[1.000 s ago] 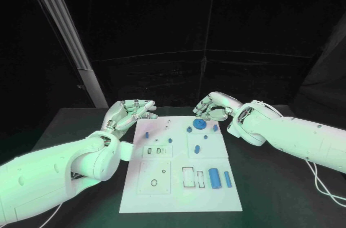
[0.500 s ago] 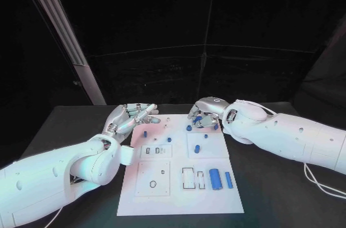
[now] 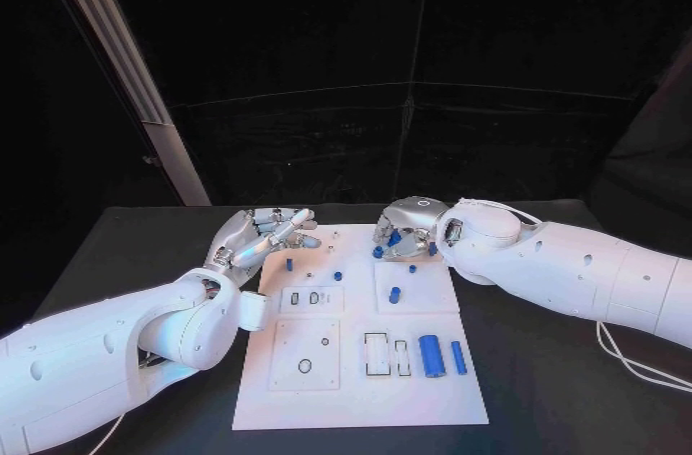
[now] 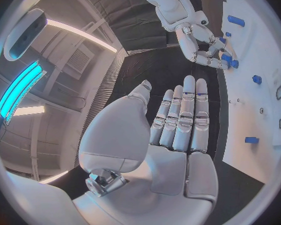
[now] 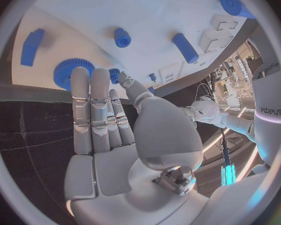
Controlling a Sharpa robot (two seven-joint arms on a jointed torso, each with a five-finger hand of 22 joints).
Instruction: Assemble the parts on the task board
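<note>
Your right hand point(image 3: 405, 237) has dropped, fingers partly curled, onto the blue gear point(image 5: 73, 72) at the task board's point(image 3: 361, 395) twelve o'clock, so a grasp looks imminent; left hand point(image 3: 260, 233) hovers wide, holding nothing.

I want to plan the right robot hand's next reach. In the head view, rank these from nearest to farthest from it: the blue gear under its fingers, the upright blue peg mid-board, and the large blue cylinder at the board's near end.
1. Blue gear, at the board's far edge, right under the right robot hand.
2. Upright blue peg, mid-board.
3. Large blue cylinder, near end, right side.
</note>
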